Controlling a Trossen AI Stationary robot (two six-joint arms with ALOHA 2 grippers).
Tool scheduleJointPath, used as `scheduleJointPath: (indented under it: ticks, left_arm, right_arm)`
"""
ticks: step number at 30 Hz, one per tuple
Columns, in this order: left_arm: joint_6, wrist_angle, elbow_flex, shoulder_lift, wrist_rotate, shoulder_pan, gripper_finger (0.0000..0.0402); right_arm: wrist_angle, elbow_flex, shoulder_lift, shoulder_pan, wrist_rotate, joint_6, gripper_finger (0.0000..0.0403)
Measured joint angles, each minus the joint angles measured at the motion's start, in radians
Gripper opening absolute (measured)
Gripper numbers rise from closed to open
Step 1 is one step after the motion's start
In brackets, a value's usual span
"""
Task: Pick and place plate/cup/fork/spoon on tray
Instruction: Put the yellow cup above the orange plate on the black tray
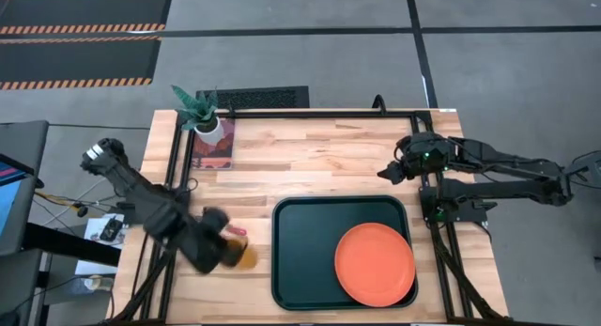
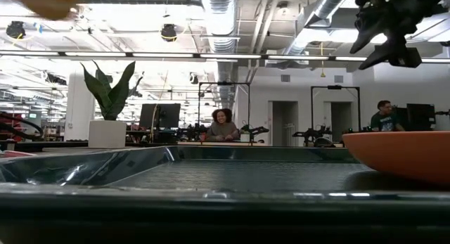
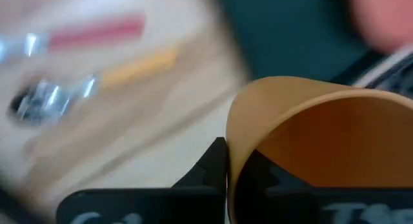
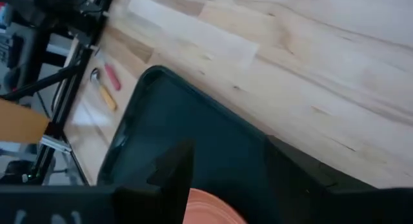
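high view: you see the left gripper [image 1: 237,252] clamped on the cup [image 1: 246,257], just left of the tray [image 1: 300,260]. the plate [image 1: 376,264] lies in the tray's right half. the right gripper [image 1: 390,172] waits above the table [image 1: 310,157] behind the tray.

left wrist view: fork [image 3: 77,35] and spoon [image 3: 84,87] lie side by side on the wood.

right wrist view: jaws apart.

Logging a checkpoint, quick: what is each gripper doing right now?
Left gripper: shut on the cup, left of the tray.
Right gripper: open, holding nothing.
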Motion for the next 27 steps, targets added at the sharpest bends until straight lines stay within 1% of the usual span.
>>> scheduleJointPath:
  ticks: [1, 3, 5, 8, 10, 13, 15, 18, 22, 27]
  left_arm:
    - [0.030, 0.001, 0.011, 0.000, -0.025, 0.044, 0.0000]
    - [0.120, 0.006, 0.024, 0.001, -0.039, 0.148, 0.0000]
    - [0.223, 0.033, 0.026, 0.001, -0.052, 0.253, 0.0000]
    - [0.355, 0.116, 0.022, 0.030, -0.073, 0.412, 0.0000]
    - [0.470, 0.215, 0.022, 0.070, -0.045, 0.505, 0.0000]
    - [0.617, 0.373, 0.028, 0.151, 0.048, 0.616, 0.0000]
    - [0.693, 0.398, 0.063, 0.222, 0.107, 0.669, 0.0000]
    - [0.808, 0.379, 0.163, 0.333, 0.144, 0.729, 0.0000]
    - [0.962, 0.356, 0.339, 0.488, 0.202, 0.775, 0.0000]
    - [1.127, 0.280, 0.574, 0.659, 0.255, 0.812, 0.0000]
  right_arm:
    - [0.001, 0.000, 0.000, 0.000, 0.001, 0.000, 0.0209]
    - [0.003, 0.000, -0.003, 0.000, 0.009, 0.000, 0.0209]
    - [0.009, 0.000, -0.013, -0.003, 0.044, -0.003, 0.0209]
    - [0.039, 0.000, -0.013, -0.011, 0.083, -0.006, 0.0209]
    - [0.063, 0.000, -0.012, -0.018, 0.084, -0.029, 0.0209]
    - [0.073, 0.000, -0.013, -0.023, 0.084, -0.037, 0.0209]
    - [0.072, 0.000, -0.012, -0.028, 0.088, -0.038, 0.0209]
    - [0.083, 0.000, -0.013, -0.044, 0.128, -0.045, 0.0209]
    - [0.145, 0.009, -0.005, -0.065, 0.156, -0.069, 0.0209]
    - [0.123, 0.099, 0.029, -0.082, 0.167, -0.124, 0.0209]
